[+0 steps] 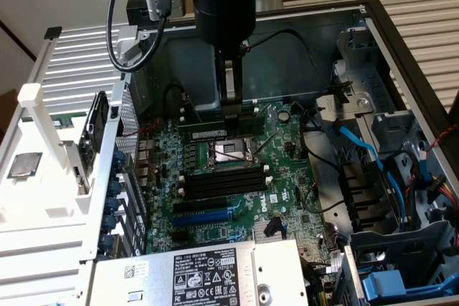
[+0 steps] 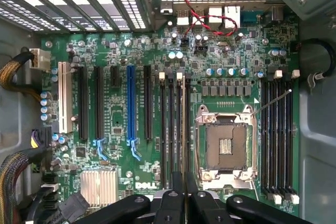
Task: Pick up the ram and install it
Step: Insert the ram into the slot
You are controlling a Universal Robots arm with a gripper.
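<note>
Got the fingers [image 1: 231, 98] clenched on the ram [image 1: 204, 127] around its middle, holding it level and on edge inside the open case [image 1: 308, 23]. Hanging low over the board [image 1: 290, 170], just past the CPU socket [image 1: 229, 154] on the side away from the black slots [image 1: 222, 183], can't tell if touching the board. From the wrist, seeing the fingertips [image 2: 177, 190] pressed close together above the board.
</note>
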